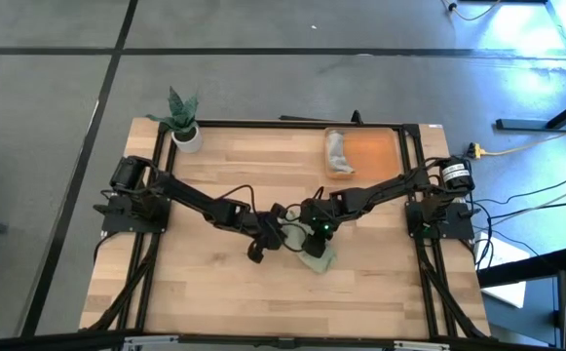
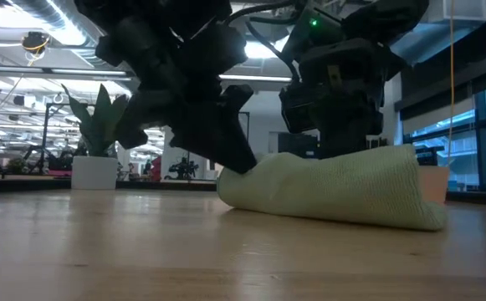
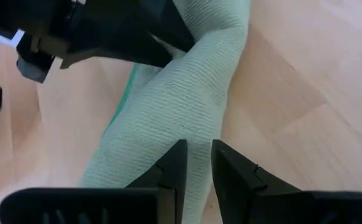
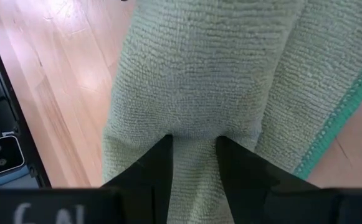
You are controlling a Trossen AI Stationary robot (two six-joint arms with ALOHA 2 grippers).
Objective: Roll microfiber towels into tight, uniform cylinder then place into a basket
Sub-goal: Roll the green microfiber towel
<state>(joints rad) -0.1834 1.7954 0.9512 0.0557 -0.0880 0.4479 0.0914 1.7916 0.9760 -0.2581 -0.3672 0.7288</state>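
We count two towels, one basket, one plant pot and two arms on the wooden table [image 1: 214, 283].

The first towel is the light green towel [image 1: 318, 256], lying as a loose, lumpy roll near the middle of the table, a little toward the right arm's side. In the low view it rests flat on the wood [image 2: 343, 191], with both grippers pressing down on it from above. The second is the grey towel [image 1: 338, 153], already rolled up and lying inside the orange basket [image 1: 380, 154], against the basket's left wall. The basket sits at the far right corner of the table, well apart from the green towel.

The left gripper [image 1: 281, 237] reaches in from the left and meets the green towel at its near-left end. In the left wrist view its two fingers [image 3: 171, 171] stand narrowly apart with the green cloth beneath them. The right gripper [image 1: 314, 231] comes in from the right and sits on top of the same roll. In the right wrist view its two fingers [image 4: 159, 158] are also only slightly parted, nipping a ridge of the green cloth, whose darker green hem shows beside them.

The one white plant pot [image 1: 186, 136] with its green plant stands at the far left corner, untouched.
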